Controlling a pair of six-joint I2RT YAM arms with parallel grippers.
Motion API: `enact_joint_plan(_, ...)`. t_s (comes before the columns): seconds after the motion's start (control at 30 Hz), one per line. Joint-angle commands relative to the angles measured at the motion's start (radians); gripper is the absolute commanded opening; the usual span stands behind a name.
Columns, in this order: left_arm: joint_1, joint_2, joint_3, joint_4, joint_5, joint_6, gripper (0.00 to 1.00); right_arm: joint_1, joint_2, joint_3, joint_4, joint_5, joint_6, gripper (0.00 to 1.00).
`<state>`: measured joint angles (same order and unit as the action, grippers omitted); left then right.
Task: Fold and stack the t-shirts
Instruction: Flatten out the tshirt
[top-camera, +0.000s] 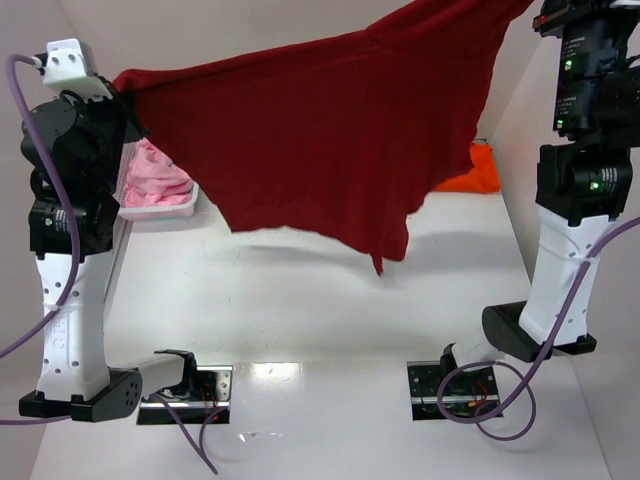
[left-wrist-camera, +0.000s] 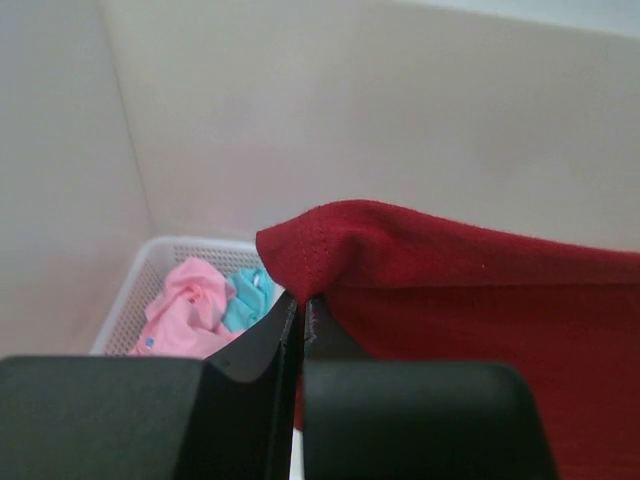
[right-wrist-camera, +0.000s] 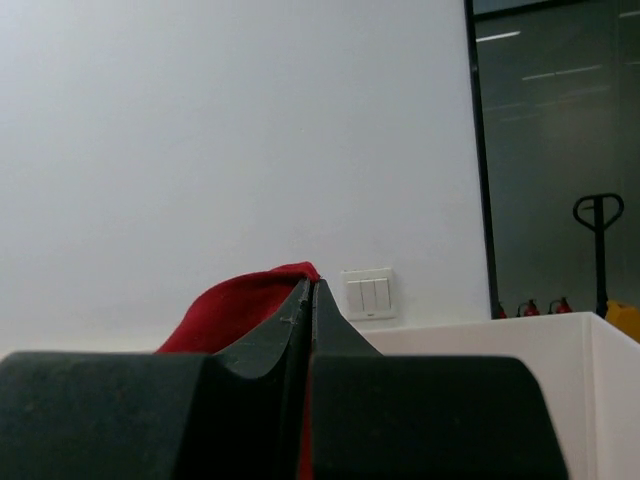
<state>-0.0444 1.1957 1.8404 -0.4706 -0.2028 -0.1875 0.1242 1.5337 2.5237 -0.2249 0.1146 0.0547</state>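
A large dark red t-shirt (top-camera: 320, 130) hangs spread in the air above the table, held up by two corners. My left gripper (top-camera: 122, 88) is shut on its left corner; in the left wrist view the stitched hem (left-wrist-camera: 320, 245) bulges just past the closed fingertips (left-wrist-camera: 302, 298). My right gripper (top-camera: 537, 12), high at the top right, is shut on the other corner, and a fold of red t-shirt (right-wrist-camera: 235, 305) shows beside its closed tips (right-wrist-camera: 311, 284). Pale pink t-shirts (left-wrist-camera: 185, 305) and a teal one (left-wrist-camera: 248, 295) lie in the basket. A bright orange t-shirt (top-camera: 480, 170) lies at the back right.
The white mesh basket (top-camera: 160, 210) stands at the back left of the table, behind the left arm. White walls (top-camera: 520, 200) close in the table at the back and both sides. The hanging shirt's lowest tip (top-camera: 378, 265) dangles above the table's middle.
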Motion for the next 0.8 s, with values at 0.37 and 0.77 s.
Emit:
enact_joint_plan(0.37, 0.015, 0.166, 0.295, 0.082, -0.222, 0.161, 0.0, -0.012, -0.098, -0.184, 0.105, 0.075, -0.052, 0.01)
enact_joint_plan(0.77, 0.015, 0.156, 0.277, 0.073, -0.182, 0.151, 0.0, -0.012, -0.116, -0.177, 0.072, 0.053, -0.042, 0.01)
